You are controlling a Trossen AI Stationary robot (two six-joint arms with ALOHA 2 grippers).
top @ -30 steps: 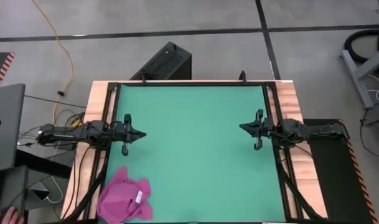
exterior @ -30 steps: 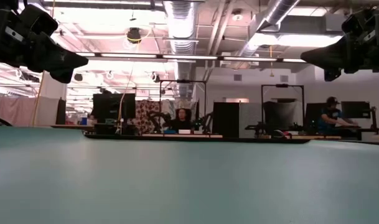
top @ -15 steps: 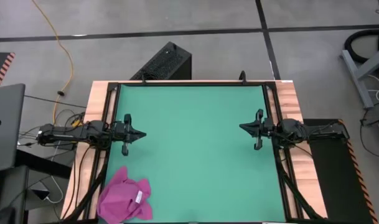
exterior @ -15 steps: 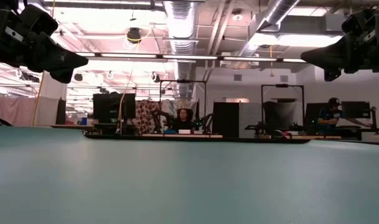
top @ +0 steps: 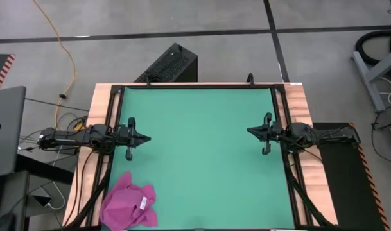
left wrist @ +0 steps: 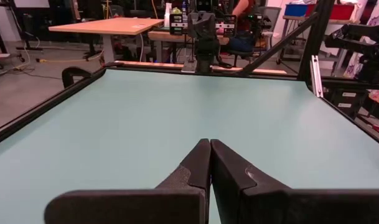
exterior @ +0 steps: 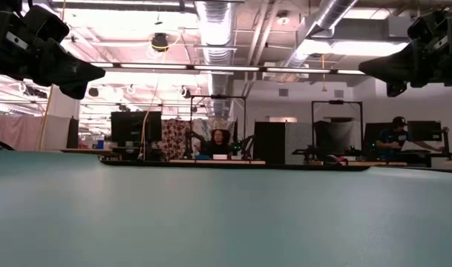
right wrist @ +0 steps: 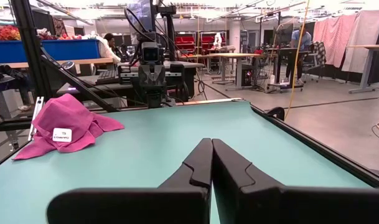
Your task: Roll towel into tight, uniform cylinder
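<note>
The magenta-pink towel [top: 128,206] lies crumpled in a heap on the green mat's [top: 201,154] near left corner, its white tag [top: 144,203] facing up. It also shows in the right wrist view [right wrist: 63,127]. My left gripper [top: 146,138] hovers shut over the mat's left edge, a little beyond the towel toward the far side. My right gripper [top: 250,131] hovers shut over the mat's right edge. Both are empty; the shut fingers show in the wrist views [left wrist: 209,149] [right wrist: 210,147].
A black frame rail [top: 198,86] and wooden table edges [top: 301,115] border the mat. People sit at desks in the room beyond the table [exterior: 220,141].
</note>
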